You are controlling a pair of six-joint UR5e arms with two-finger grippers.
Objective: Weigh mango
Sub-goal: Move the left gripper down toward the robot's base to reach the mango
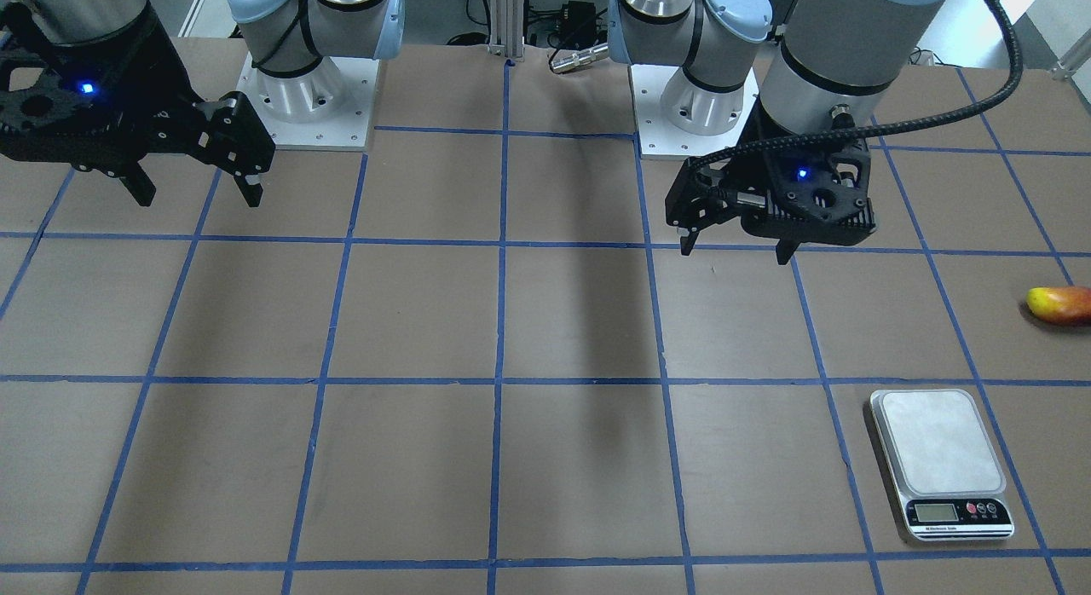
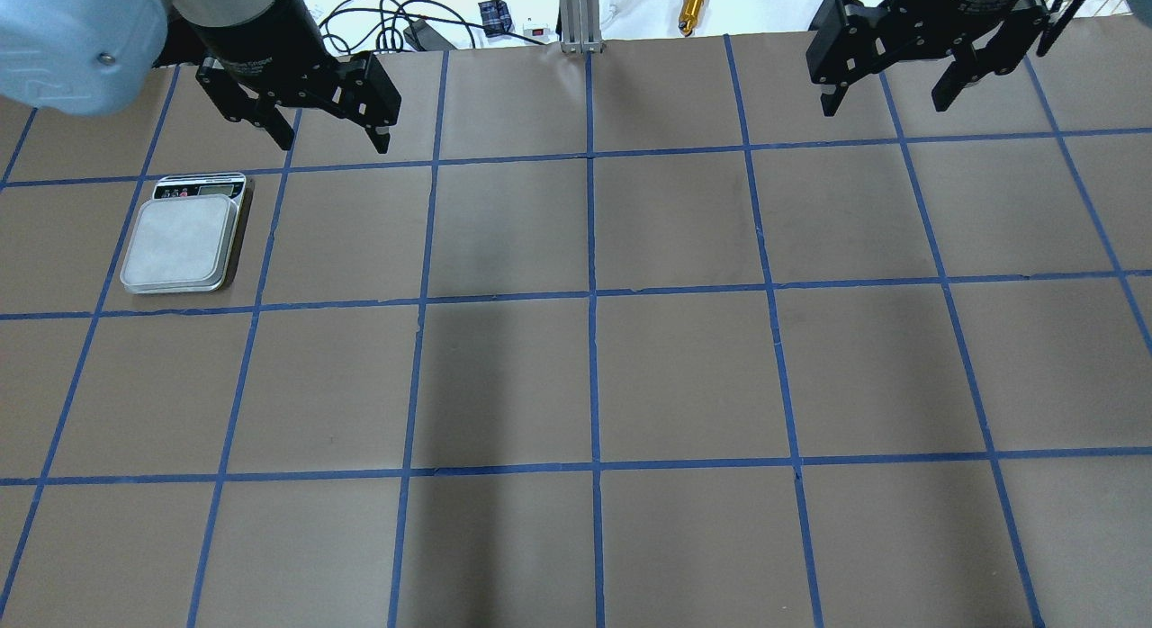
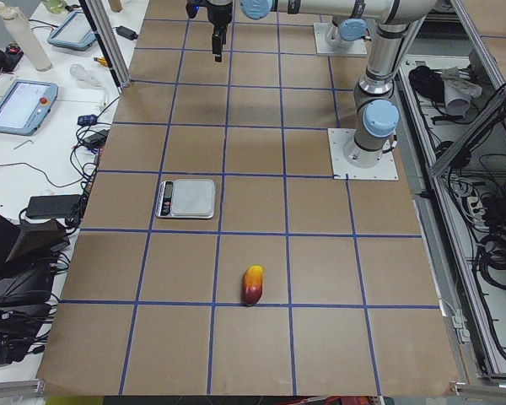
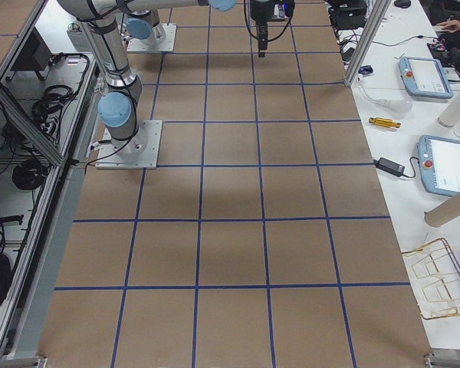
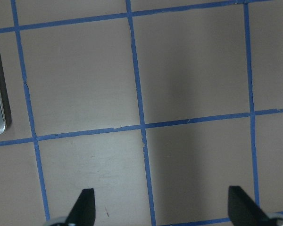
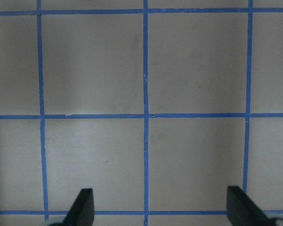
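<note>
Seen at right edge of front view: mango (image 1: 1061, 305), lying on its side on the brown surface (image 1: 580, 322), yellow end toward frame centre, red-orange end cut off by the border. Also visible in left-side view, lower middle, straddling a blue tape line. Absent from overhead and both wrist views.

Lower right of front view: silver scale (image 1: 938, 441), platform bare, well apart from the mango, about 1 grid cell nearer the bottom of the frame. Display end turned toward bottom of frame, probably so operators can read it. Weighing judged not yet begun.

Upper right of front view: left tool (image 1: 735, 247), released, fingers spread wide, nothing between them, hanging high above the surface. Only 2 fingertips, bare grid and a sliver of the scale in its wrist view.

Upper left of front view: right tool (image 1: 199, 194), likewise released and empty, raised, well apart from both items. Nothing but taped squares in its wrist view.

Both items on the left arm's side, so pick likely for that arm; wide-open raised pose read as a ready stance.

Writing: small line under scale display, too fine to read; display digits not legible. White lettering on tool bodies in overhead view, blurred.
</note>
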